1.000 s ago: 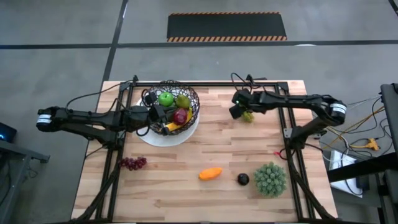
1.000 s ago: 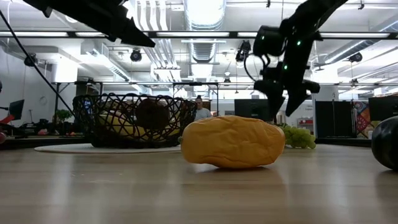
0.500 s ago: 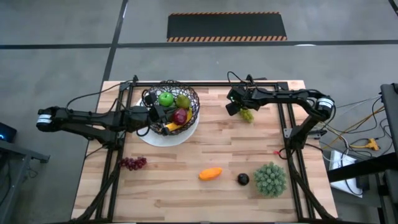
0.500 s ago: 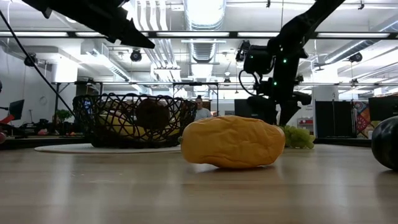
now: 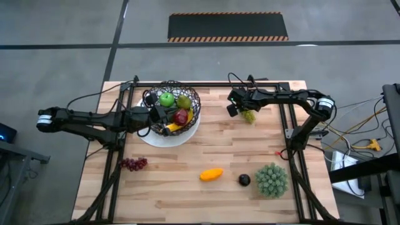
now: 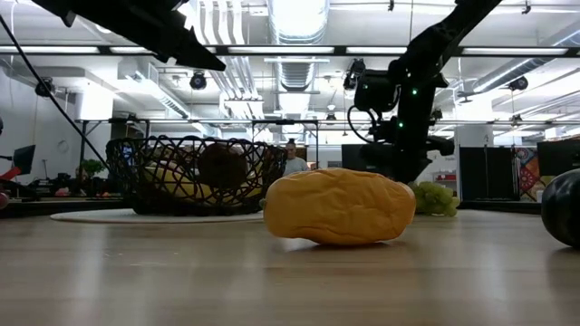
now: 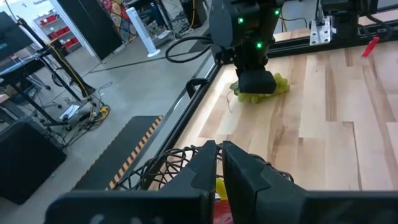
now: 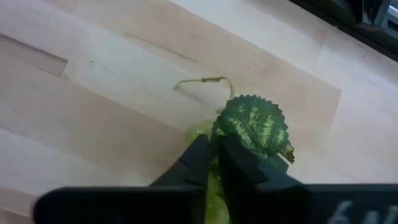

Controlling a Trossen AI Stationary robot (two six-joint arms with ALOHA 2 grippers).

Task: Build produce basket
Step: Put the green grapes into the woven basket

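Observation:
The green grapes (image 5: 250, 117) lie on the table at the far right, with a leaf (image 8: 252, 127) and a curled stem at their top. My right gripper (image 8: 212, 155) slants down onto them, shut. The black wire basket (image 5: 195, 101) stands on a white plate (image 5: 187, 135) at the far left. It holds a green apple (image 5: 166, 99), a pear (image 5: 184, 102), a red fruit (image 5: 181, 116) and a banana (image 5: 172, 128). My left gripper (image 7: 219, 155) hangs shut over the basket. Purple grapes (image 5: 134, 164), an orange piece (image 5: 211, 174) and a dark plum (image 5: 244, 180) lie toward the near edge. My right gripper is shut on the top of the green grape bunch (image 8: 200, 133), right beside the leaf. The fingers slant down from above and from the table's right. They hide what lies between their pads. The bunch rests on the table.
A large spiky green ball (image 5: 271, 179) sits at the near right beside the plum. The black frame rails (image 5: 289, 131) run along both sides of the table. Bare wood lies between the basket and the green grapes.
My right gripper has sunk toward the table and come in over the green grapes, and its fingers, spread a second ago, have shut on the bunch. The grapes lie where they were.

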